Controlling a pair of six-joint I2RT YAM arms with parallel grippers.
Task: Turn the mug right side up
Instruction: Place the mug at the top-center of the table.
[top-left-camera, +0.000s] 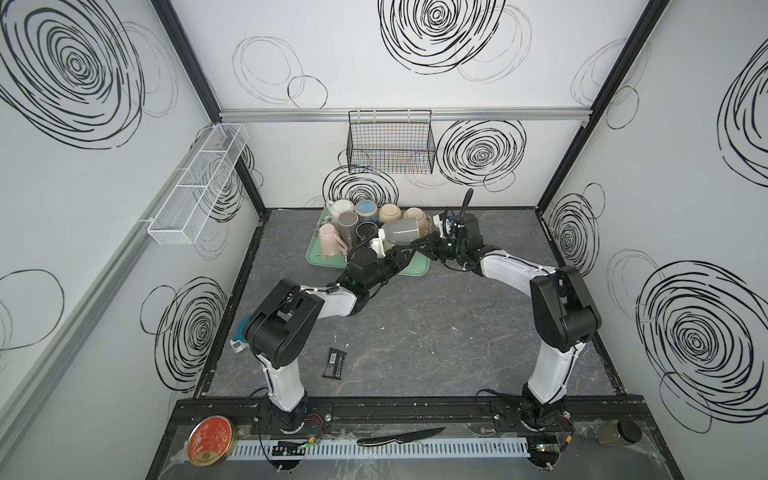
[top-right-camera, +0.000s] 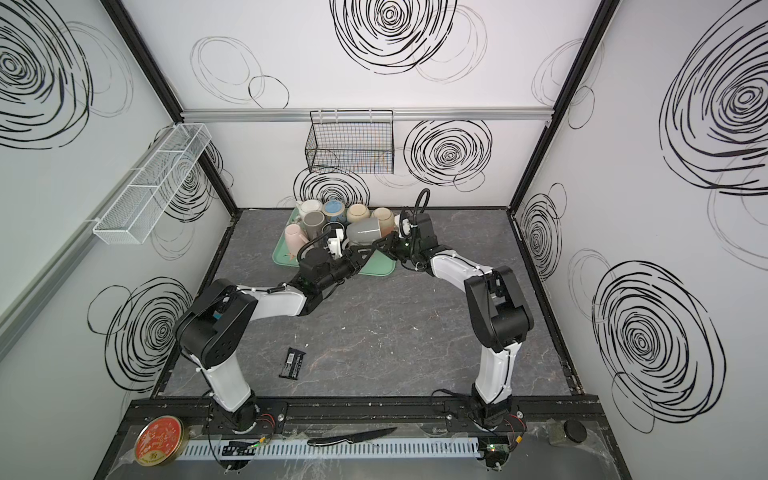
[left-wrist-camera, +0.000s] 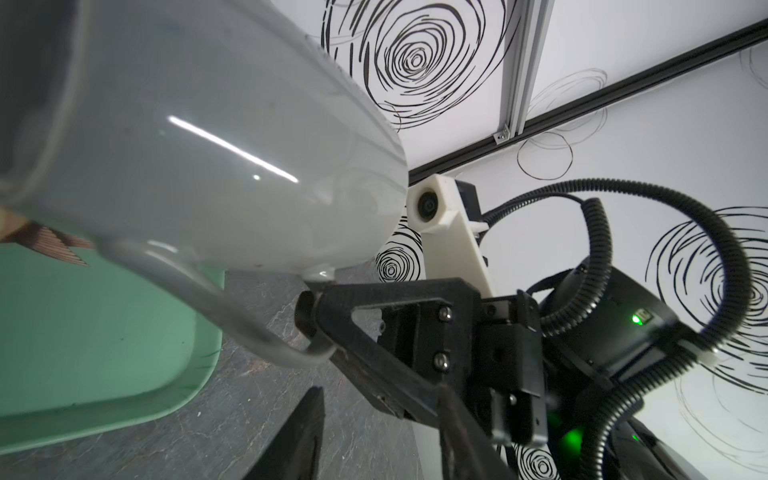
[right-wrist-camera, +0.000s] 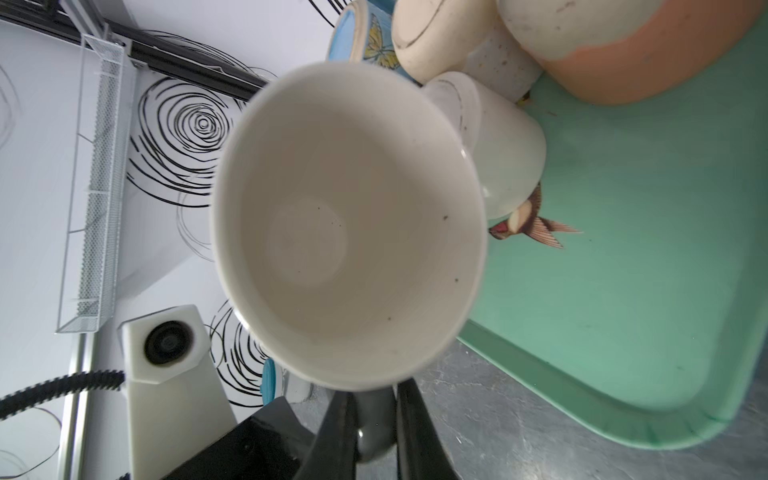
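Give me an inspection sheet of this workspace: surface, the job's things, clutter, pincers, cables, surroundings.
Surface: grey marbled table, scattered white flecks.
Job's things: grey mug held tilted above the green tray; other mugs crowd the tray's far end.
Clutter: dark packet on the table; red tin, knife and black cap on the front ledge.
Grippers: right pincer shut on the mug's handle; left pincer open by the mug's body, contact unclear.
Cables: black hose loops off the right wrist.
Surroundings: wire basket on the back wall; mesh shelf on the left wall.
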